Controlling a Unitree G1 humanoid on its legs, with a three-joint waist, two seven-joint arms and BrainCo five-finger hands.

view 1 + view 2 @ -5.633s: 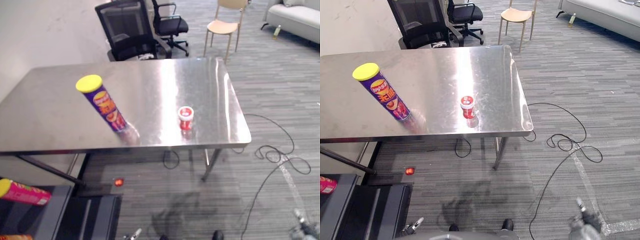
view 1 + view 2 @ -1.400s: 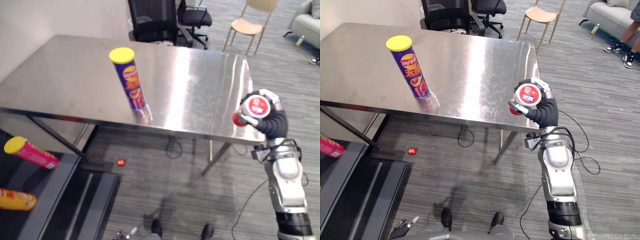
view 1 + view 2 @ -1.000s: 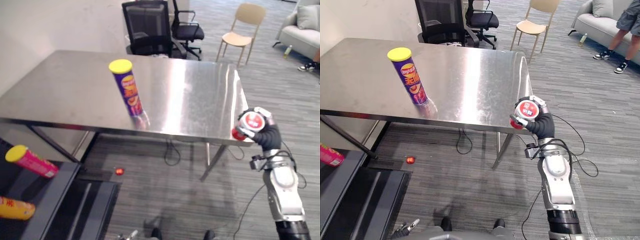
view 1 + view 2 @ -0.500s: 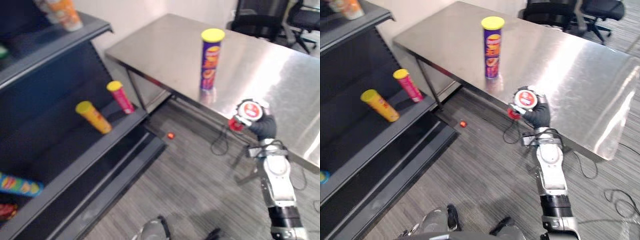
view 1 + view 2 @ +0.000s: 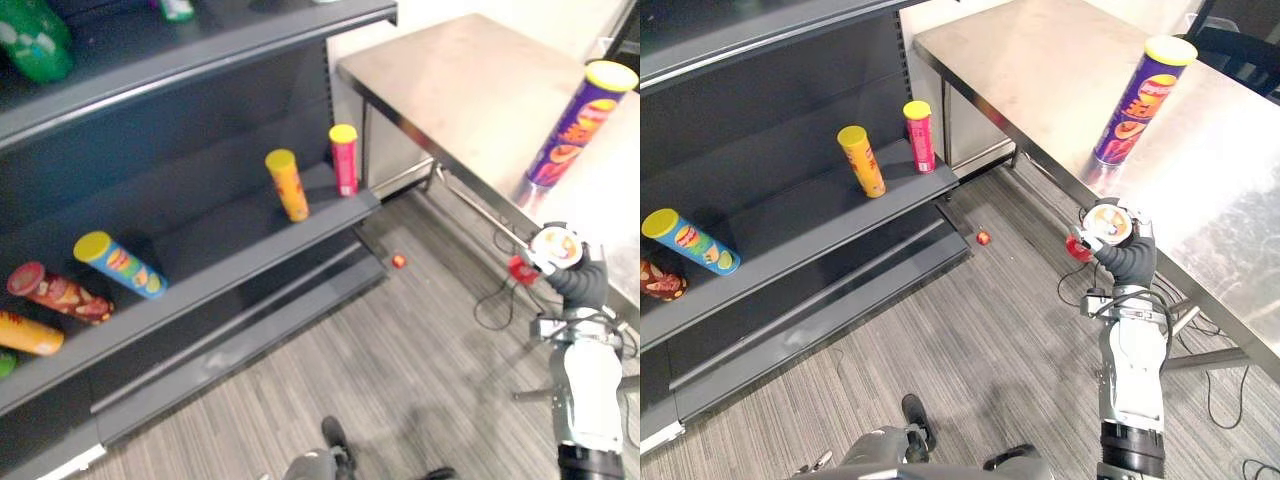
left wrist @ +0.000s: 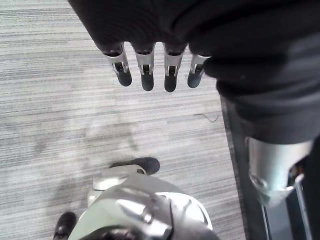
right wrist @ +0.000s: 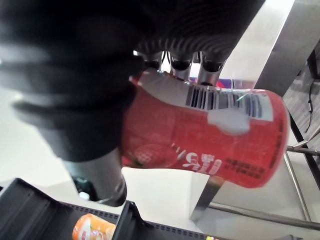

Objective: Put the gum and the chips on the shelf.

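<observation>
Right hand (image 5: 1127, 257): raised in front of the bench's near edge, over the floor; its fingers (image 7: 180, 62) and thumb are curled tight round the gum.
Gum (image 5: 1099, 226): a small red tub with a white lid, held in the right hand, clear of the bench and of the shelf, its lid turned up toward the head camera. In the right wrist view it lies crosswise under the fingers, with a white barcode label on its side.
Chips (image 5: 1137, 99): a tall purple can with a yellow lid, standing upright on the bench, well apart from the right hand.
Bench (image 5: 1034, 61): bare steel top on metal legs, to the right of the shelf.
Shelf (image 5: 808, 234): dark and open-fronted, on the robot's left. The middle board carries a pink can (image 5: 919, 135) and an orange can (image 5: 862, 160), both upright near its right end, and a blue can (image 5: 689, 242) standing further left. A green bottle (image 5: 35, 39) sits on the board above.
Left hand (image 6: 147, 71): hangs over the grey carpet, fingers straight and relaxed, holding nothing.
Floor: a small red object (image 5: 984, 237) lies on the carpet near the shelf's foot.
</observation>
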